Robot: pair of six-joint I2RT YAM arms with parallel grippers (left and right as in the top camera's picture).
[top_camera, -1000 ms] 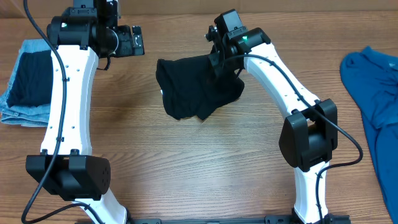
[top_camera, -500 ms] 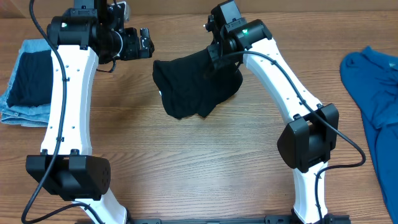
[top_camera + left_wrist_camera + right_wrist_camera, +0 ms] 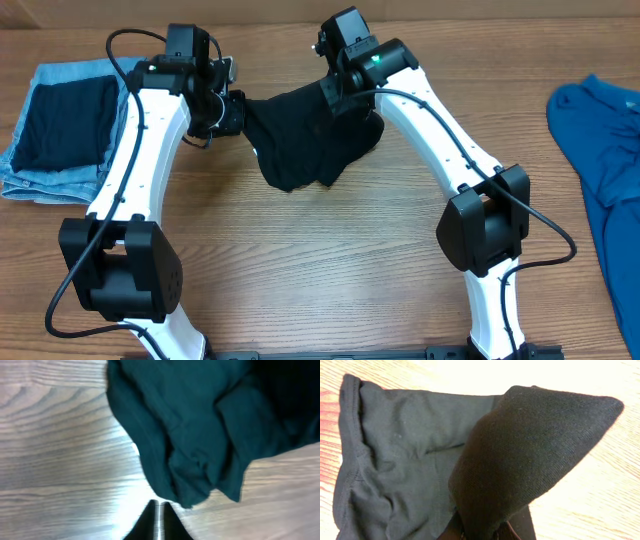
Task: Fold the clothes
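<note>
wrist close-up, right gripper (image 3: 476, 533) seemingly pinching T-shirt (image 3: 535, 435)

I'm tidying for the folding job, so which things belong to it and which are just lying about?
Job: black T-shirt, pinched by the right gripper; left gripper shut beside it.
Lying about: blue garment, folded jeans, dark cloth on them.

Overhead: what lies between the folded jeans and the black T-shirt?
The left arm, its left gripper beside the black T-shirt, above bare table; the overhead view shows this.
</note>
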